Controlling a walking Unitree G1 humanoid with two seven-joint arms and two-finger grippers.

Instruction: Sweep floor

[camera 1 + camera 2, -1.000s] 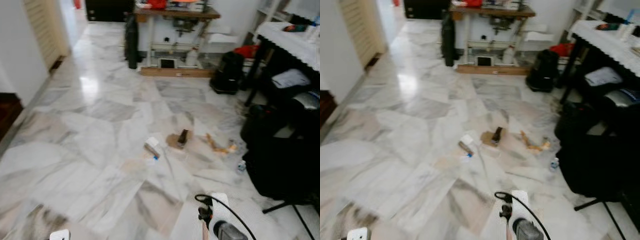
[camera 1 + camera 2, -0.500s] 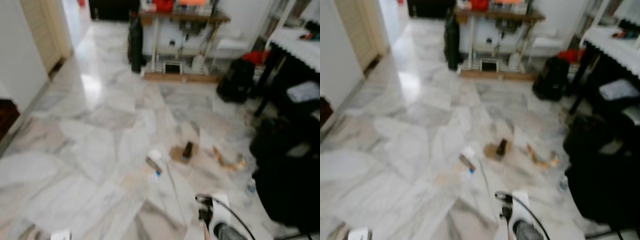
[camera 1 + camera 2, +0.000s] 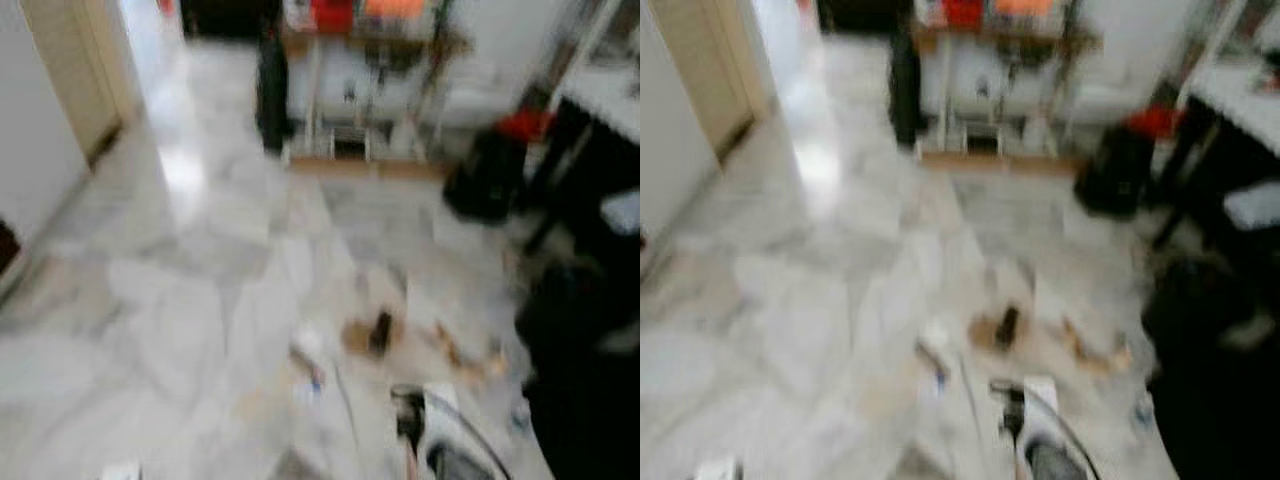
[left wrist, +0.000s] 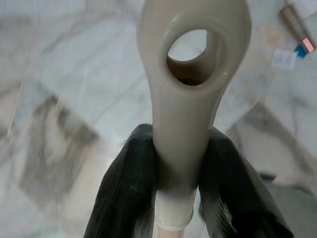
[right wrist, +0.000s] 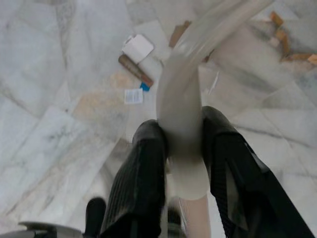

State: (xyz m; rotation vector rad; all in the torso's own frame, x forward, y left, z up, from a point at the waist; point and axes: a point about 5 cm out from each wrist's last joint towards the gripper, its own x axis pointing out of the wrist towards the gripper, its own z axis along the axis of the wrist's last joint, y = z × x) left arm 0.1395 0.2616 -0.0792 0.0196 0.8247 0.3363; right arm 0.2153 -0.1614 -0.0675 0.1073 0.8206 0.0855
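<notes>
My left gripper [image 4: 181, 171] clamps 1 handle [image 4: 190, 84] | my right gripper [image 5: 183, 148] clamps 1 pole [image 5: 185, 94] | floor [image 5: 59, 114]: 1 brown tube [image 5: 135, 70], 2 paper scraps [image 5: 138, 47], blurred litter ahead

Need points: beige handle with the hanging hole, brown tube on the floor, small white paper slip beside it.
beige plastic handle with hanging hole [image 4: 181, 124], left wrist view, shaft just below the hole.
brown tube [image 5: 134, 70], right wrist view, middle of its length.
small white paper slip [image 5: 132, 95], right wrist view, centre of the slip.
</notes>
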